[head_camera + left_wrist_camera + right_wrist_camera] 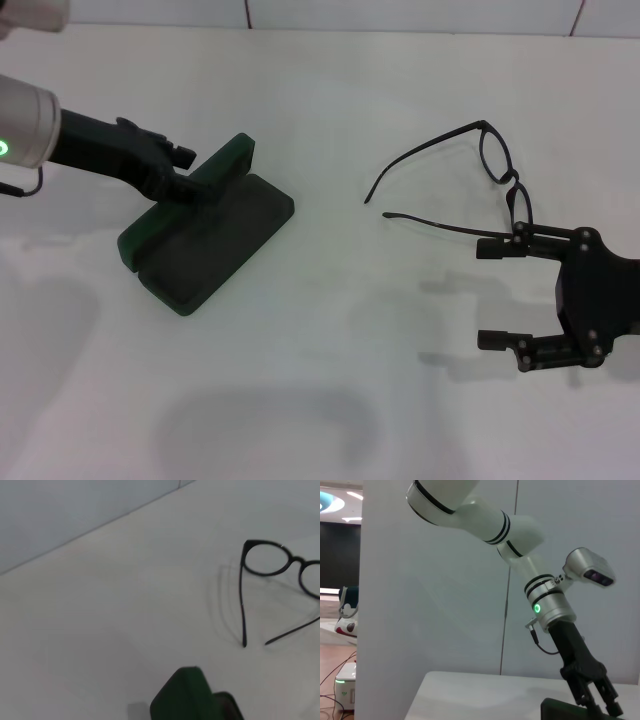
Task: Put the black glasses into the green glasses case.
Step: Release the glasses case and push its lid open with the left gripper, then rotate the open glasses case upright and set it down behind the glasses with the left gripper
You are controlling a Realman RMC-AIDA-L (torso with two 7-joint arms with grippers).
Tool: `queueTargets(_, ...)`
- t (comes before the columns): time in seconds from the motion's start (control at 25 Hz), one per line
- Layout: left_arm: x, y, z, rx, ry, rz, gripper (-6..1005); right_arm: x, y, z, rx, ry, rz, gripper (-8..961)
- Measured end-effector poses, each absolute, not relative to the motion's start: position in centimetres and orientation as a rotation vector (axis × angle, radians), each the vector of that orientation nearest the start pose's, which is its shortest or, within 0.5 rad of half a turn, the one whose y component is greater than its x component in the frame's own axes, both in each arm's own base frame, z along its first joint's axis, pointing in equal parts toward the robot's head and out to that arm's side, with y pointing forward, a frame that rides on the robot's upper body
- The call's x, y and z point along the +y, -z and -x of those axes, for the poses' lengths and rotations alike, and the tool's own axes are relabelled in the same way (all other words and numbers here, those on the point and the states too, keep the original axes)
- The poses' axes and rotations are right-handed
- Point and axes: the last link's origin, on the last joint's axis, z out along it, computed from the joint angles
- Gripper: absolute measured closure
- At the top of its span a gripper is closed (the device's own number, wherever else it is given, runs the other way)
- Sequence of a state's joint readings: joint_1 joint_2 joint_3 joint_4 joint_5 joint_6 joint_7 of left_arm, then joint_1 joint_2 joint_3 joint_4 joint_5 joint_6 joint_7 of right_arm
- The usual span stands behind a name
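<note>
The green glasses case (215,240) lies open on the left of the white table, its lid (235,160) raised. My left gripper (190,172) is closing on the lid's edge; the right wrist view shows it (597,700) over the case (560,711). The black glasses (516,181) lie at the right with both arms unfolded, pointing toward the case. My right gripper (497,295) is open and empty just in front of them, its upper finger (500,248) close to the nearer arm. The left wrist view shows the lid (187,695) and the glasses (296,560).
The white table (330,380) runs to a pale wall at the back (400,12). Bare tabletop lies between the case and the glasses. The left arm (490,520) reaches in from the left.
</note>
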State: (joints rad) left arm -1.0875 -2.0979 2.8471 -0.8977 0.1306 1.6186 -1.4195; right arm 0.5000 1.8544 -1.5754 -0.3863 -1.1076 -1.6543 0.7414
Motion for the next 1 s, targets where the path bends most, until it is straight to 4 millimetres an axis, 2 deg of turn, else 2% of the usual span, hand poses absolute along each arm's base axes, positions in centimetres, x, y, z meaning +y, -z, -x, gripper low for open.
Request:
queueTargets(0.2,39.0,-3.9,25.1,-0.787,-0.049,2.704,344,29.1,0.0,-25.5,-0.15,-0.954,2.843,140)
queueTargets(0.52,38.5,-2.5,24.9,-0.807,-0.133,2.787,381,29.1,-0.1,-25.5,-0.151,-0.953,2.843,141)
queueTargets(0.72,38.7,-2.6,24.6,-0.801,-0.118,2.783,587,29.0,-0.1,-25.5,-0.15,-0.954,2.843,140)
queueTargets(0.96,39.0,-2.8,24.2,-0.762,-0.12,2.787,788,29.0,-0.2,-25.6,-0.154,-0.95,2.84,141)
queueTargets(1.0,39.1,-2.8,24.1,-0.748,-0.121,2.79,791,29.0,-0.2,-25.7,-0.157,-0.95,2.84,141)
